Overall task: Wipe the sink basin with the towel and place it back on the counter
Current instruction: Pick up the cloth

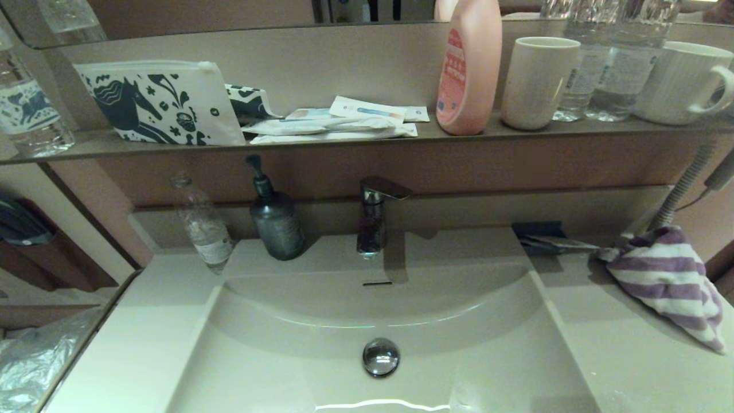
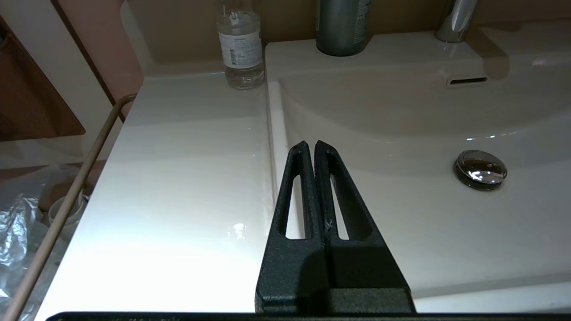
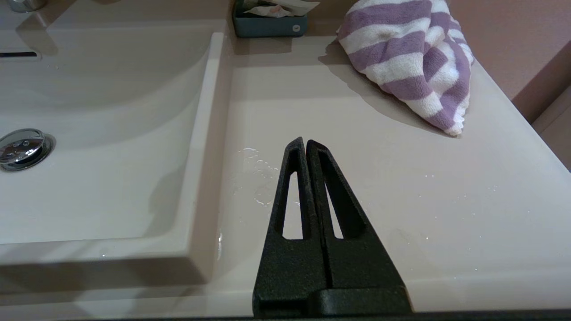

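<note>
Nearest the left wrist camera, the left gripper (image 2: 311,147) hangs clenched and empty over the left rim of the sink basin (image 1: 321,321). Rightward, the right gripper (image 3: 303,145) is likewise clenched on nothing, above the wet surface (image 3: 357,187). Farthest right, near the back wall, the towel (image 1: 668,275) lies bunched on that surface: purple-and-white striped terry. It should be light, soft and floppy; pinching a raised fold near its peak looks best.

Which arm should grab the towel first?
Right. The towel lies on the counter right of the sink basin, ahead of the shut right gripper. The left gripper, also shut, sits at the basin's opposite edge.
</note>
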{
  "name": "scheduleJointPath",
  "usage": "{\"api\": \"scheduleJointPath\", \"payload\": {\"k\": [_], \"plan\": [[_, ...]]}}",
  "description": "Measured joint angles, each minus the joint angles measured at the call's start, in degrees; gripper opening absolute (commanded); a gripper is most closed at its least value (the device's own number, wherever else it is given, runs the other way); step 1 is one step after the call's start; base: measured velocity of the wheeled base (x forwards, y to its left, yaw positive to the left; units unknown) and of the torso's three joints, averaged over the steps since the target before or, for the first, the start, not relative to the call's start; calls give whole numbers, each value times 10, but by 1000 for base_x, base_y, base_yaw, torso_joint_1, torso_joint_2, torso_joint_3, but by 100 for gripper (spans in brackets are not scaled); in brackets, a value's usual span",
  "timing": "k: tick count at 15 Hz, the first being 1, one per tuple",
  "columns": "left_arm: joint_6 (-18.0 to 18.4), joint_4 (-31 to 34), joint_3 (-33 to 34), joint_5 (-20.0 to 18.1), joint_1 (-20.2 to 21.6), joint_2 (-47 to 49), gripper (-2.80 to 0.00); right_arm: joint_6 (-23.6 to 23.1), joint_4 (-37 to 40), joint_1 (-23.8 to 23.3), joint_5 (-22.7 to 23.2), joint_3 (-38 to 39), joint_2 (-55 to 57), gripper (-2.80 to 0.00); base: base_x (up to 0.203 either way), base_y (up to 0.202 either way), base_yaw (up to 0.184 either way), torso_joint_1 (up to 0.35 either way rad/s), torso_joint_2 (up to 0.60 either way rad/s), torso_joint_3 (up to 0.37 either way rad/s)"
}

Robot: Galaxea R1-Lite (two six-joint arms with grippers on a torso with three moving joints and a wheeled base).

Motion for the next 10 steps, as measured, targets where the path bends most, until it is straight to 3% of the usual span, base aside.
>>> {"api": "scheduleJointPath", "payload": {"k": [10], "plan": [[0,1,0,1,0,0,-280,-3,12,0,0,-5,0,-280,0,0,0,0,0,0]]}}
